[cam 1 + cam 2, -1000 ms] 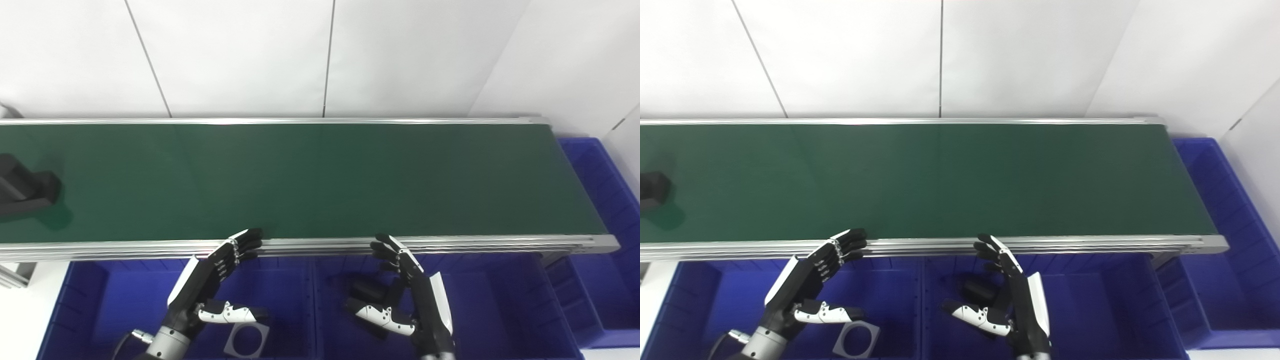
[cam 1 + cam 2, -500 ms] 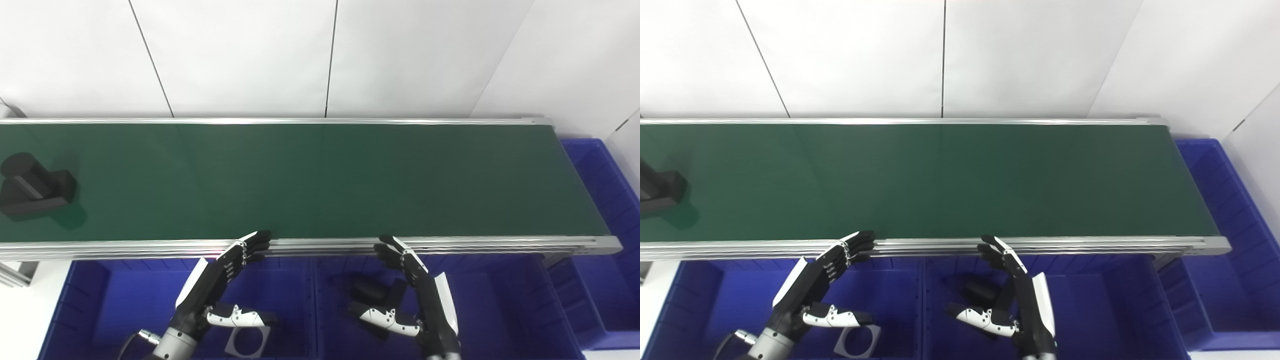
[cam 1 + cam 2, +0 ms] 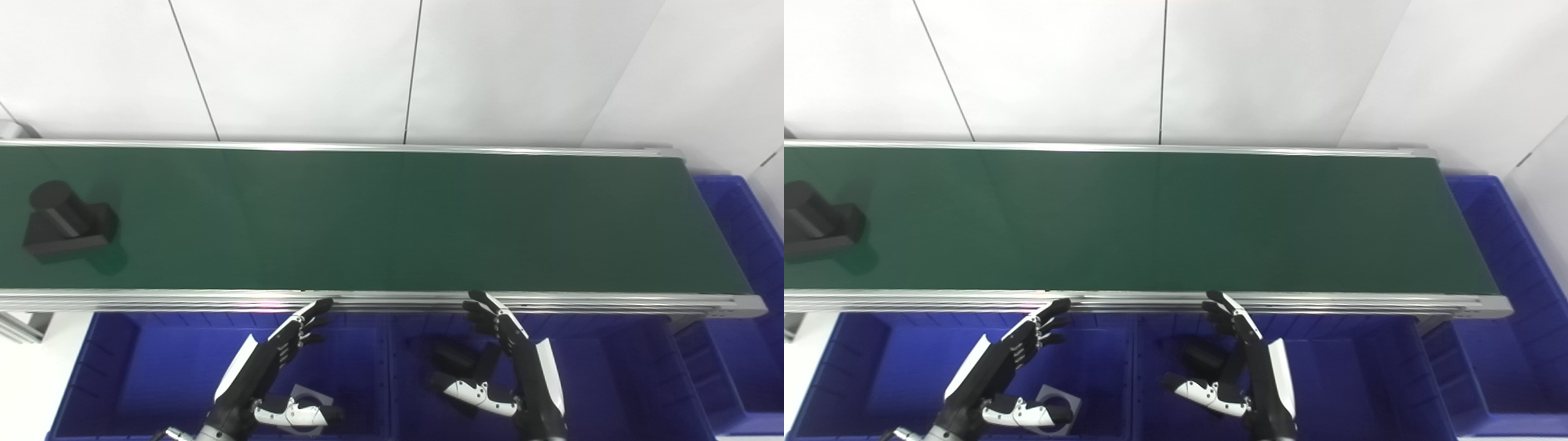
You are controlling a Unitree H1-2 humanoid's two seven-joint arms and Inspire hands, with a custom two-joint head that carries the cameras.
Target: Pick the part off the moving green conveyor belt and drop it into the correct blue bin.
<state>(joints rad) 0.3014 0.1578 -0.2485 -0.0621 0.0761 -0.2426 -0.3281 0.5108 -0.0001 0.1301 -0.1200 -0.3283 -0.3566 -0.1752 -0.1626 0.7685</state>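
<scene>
Black part (image 3: 64, 220) at far left of green belt (image 3: 392, 220), well out of reach. I hold left hand (image 3: 269, 373) and right hand (image 3: 514, 361) spread, empty, over blue bins (image 3: 153, 367) (staged for interception).

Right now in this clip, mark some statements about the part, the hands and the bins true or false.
1. The black part lies on the belt's left end. True.
2. The left hand holds the part. False: it is open over a bin, holding nothing.
3. The right hand is open. True.
4. All bins are empty. False: a grey plate lies in the left bin, a dark part in the middle one.
</scene>
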